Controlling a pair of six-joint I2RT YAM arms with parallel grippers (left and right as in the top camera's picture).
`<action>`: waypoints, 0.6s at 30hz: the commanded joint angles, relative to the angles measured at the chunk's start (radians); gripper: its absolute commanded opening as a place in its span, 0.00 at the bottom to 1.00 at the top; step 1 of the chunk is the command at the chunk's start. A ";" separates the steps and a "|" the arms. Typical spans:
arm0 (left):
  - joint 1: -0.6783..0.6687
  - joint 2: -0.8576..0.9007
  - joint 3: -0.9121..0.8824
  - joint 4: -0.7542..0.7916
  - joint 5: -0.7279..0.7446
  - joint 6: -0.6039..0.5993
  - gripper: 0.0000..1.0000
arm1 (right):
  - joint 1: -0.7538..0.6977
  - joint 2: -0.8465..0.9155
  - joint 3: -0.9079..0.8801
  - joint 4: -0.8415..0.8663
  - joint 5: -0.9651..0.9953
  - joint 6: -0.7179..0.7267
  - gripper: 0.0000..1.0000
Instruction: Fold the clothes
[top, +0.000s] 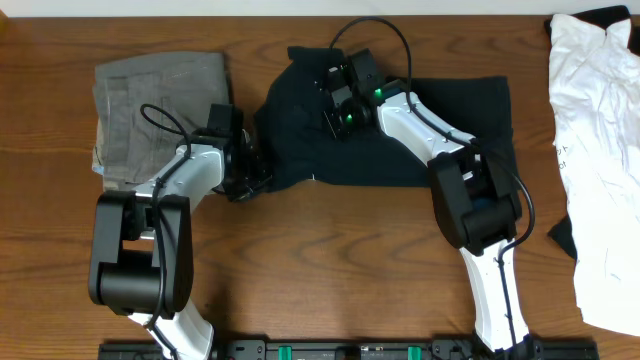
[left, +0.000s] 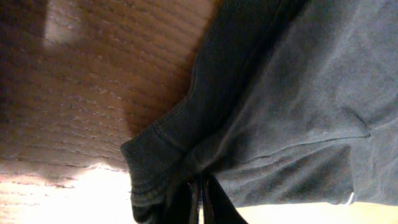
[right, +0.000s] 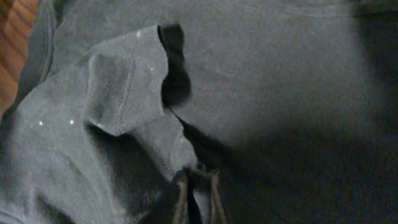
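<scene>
A dark navy shirt (top: 440, 130) lies spread on the table's middle, partly folded. My left gripper (top: 252, 172) is shut on its lower left edge; in the left wrist view the ribbed hem (left: 161, 155) bunches between the closed fingers (left: 200, 199). My right gripper (top: 340, 105) is shut on a fold of the same shirt near its upper left; in the right wrist view a raised flap (right: 124, 87) stands above the pinched fingers (right: 198, 186).
A folded grey garment (top: 150, 100) lies at the back left beside my left arm. A white shirt (top: 595, 150) lies crumpled along the right edge, with dark cloth (top: 562, 235) under it. Bare wooden table (top: 340, 260) lies in front.
</scene>
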 joint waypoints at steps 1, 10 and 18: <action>0.005 0.014 -0.015 -0.011 -0.077 0.014 0.07 | -0.005 0.006 0.012 0.014 0.000 -0.005 0.01; 0.005 0.014 -0.015 -0.011 -0.077 0.014 0.07 | -0.063 0.006 0.012 0.037 0.000 -0.005 0.01; 0.005 0.014 -0.015 -0.011 -0.077 0.014 0.07 | -0.079 0.006 0.012 0.069 0.006 -0.005 0.45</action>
